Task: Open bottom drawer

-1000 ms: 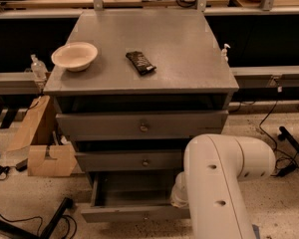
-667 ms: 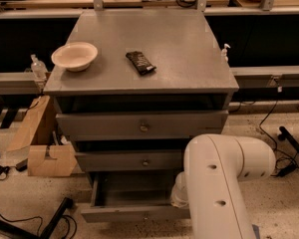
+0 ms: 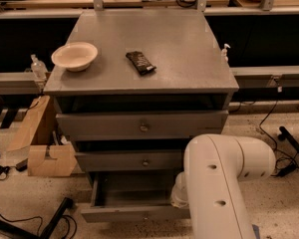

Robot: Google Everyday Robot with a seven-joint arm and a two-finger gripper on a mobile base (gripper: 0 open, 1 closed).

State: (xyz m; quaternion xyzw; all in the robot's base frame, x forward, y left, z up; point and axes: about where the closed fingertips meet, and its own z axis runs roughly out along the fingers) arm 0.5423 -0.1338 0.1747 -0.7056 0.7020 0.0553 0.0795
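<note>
The bottom drawer [image 3: 132, 212] of the grey metal cabinet stands pulled out, its slim front panel low in the camera view and its grey tray [image 3: 134, 193] showing behind it. Above it sit the middle drawer front [image 3: 129, 161] and the taller top drawer front [image 3: 142, 126], each with a small round knob. My white arm [image 3: 224, 183] fills the lower right and reaches down beside the open drawer's right end. The gripper is partly hidden behind the arm.
On the cabinet top lie a white bowl [image 3: 74, 56] at the left and a dark snack bar [image 3: 140, 62] near the middle. A cardboard box [image 3: 45, 156] stands on the floor to the left. Cables run over the floor at right and lower left.
</note>
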